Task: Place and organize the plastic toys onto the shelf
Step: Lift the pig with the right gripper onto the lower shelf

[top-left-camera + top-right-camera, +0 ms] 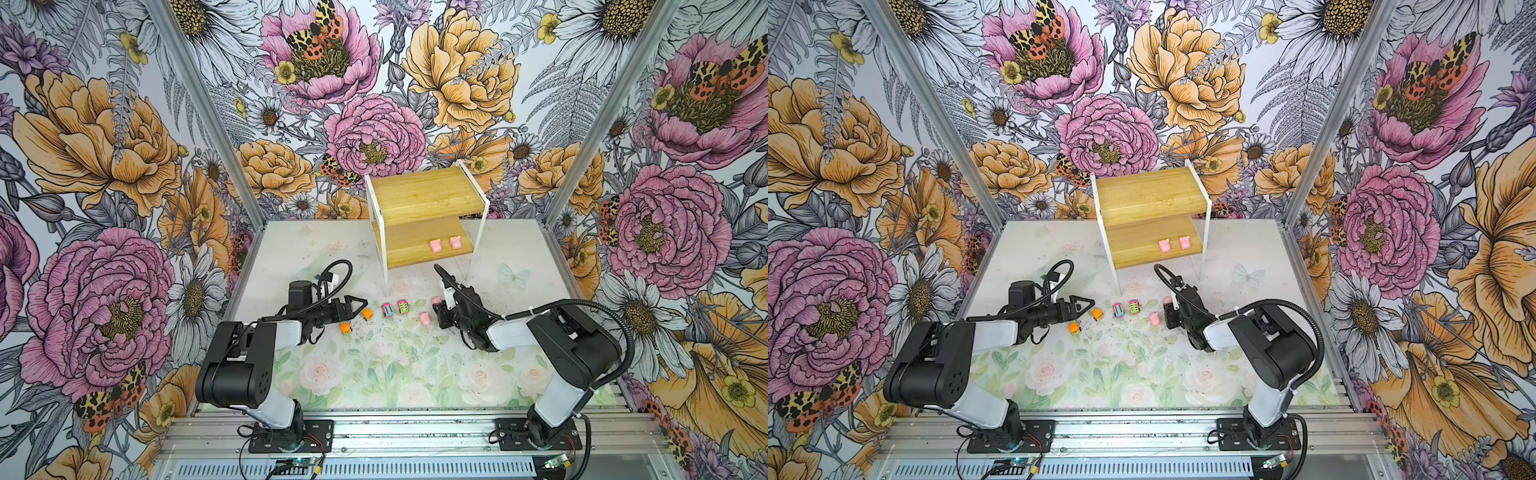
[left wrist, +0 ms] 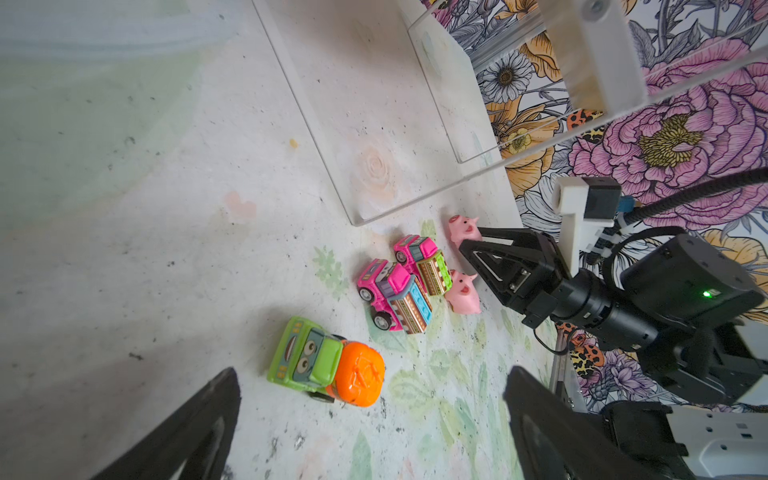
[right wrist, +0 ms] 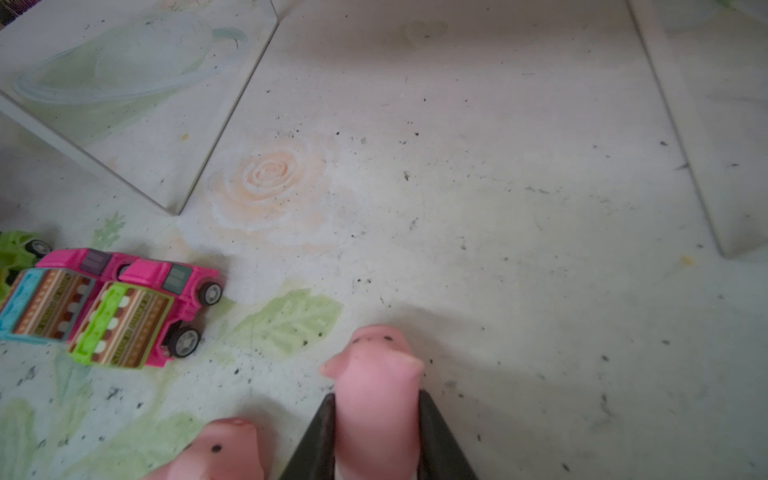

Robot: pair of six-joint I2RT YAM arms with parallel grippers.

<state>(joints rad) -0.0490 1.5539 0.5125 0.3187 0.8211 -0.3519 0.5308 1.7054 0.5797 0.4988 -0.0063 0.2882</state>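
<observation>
**Top views.** The shelf (image 1: 424, 193) (image 1: 1150, 195) stands at the back of the table (image 1: 291, 249) (image 1: 1025, 249). Two shelf pigs (image 1: 435, 245) (image 1: 455, 242) (image 1: 1164, 246) (image 1: 1184, 242) sit side by side on its lower board. In front of it a row of toys lies on the table. From the left these are two orange cars (image 1: 345, 328) (image 1: 366, 313) (image 1: 1074, 328) (image 1: 1097, 313), two pink cars (image 1: 387, 309) (image 1: 402, 306) (image 1: 1118, 309) (image 1: 1134, 306) and a loose pig (image 1: 424, 318) (image 1: 1155, 318). The left gripper (image 1: 360, 310) (image 1: 1086, 309), jaws apart, lies low just beside the orange cars. The right gripper (image 1: 436, 308) (image 1: 1169, 309) is at the row's right end, with the gripped pig (image 1: 436, 300) (image 1: 1168, 299) at its tips and the loose pig just to its left.

**Left wrist view.** The left fingers (image 2: 199, 424) are spread wide. One orange car (image 2: 328, 365) lies between and just ahead of them, untouched. Beyond it are the pink cars (image 2: 395, 295) (image 2: 424, 264), close together, then the loose pig (image 2: 463, 293). The gripped pig (image 2: 462, 228) is at the right gripper's (image 2: 471, 245) tips.

**Right wrist view.** The gripped pig (image 3: 376, 374) stands between the two right fingers (image 3: 316, 440), which press on both its flanks, so the gripper is clamped on it. Whether it is off the table cannot be told. The loose pig (image 3: 224, 449) lies just beside one finger. The pink cars (image 3: 137, 320) (image 3: 45, 303) lie farther off on that side.
</observation>
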